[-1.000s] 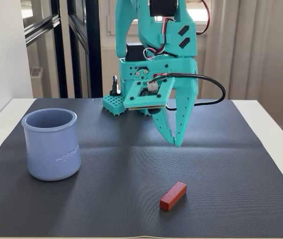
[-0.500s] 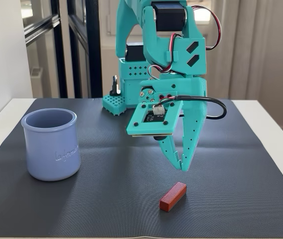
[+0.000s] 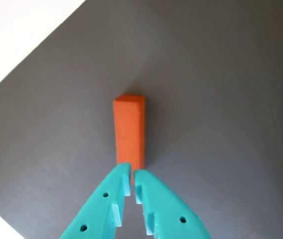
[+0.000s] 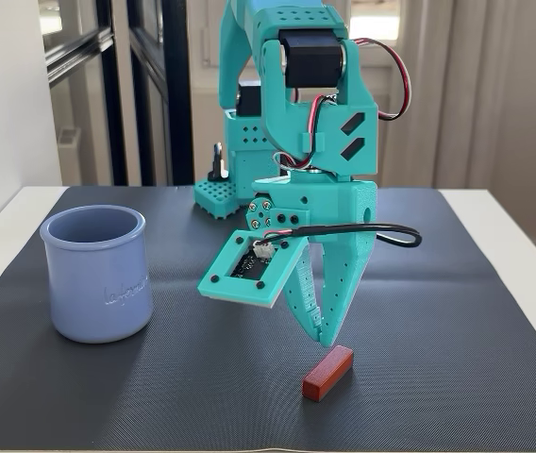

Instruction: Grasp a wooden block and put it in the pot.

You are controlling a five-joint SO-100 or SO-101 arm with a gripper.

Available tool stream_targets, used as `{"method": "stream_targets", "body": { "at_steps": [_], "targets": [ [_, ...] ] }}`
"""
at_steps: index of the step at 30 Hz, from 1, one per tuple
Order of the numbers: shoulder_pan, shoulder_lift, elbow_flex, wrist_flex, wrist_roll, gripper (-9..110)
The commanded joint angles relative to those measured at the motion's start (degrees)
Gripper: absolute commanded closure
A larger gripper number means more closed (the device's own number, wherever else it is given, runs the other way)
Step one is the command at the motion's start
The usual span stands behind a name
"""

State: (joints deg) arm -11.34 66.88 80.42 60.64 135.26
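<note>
Teal fingers, pressed nearly together, hover just above the wooden block; pot well apart.

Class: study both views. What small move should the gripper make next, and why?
Probably open the jaws first. The gripper hangs just above the near end of the block with its fingertips nearly together, too narrow to straddle it. The block lies free on the mat, and the pot stands empty.
</note>
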Motion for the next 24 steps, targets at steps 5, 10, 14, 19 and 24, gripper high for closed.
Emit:
{"method": "stream_targets", "body": {
  "at_steps": [5,10,14,19,24],
  "targets": [
    [-2.46,0.62,-2.20,0.09,0.09,92],
    [-3.69,0.53,-2.64,-0.44,-0.88,85],
    [-4.04,-0.09,-2.72,-0.70,-0.79,85],
    [-4.13,-4.92,-5.01,-5.01,-0.79,85],
    [-3.78,-7.47,-7.91,-5.27,-0.79,85]
  ]
}}
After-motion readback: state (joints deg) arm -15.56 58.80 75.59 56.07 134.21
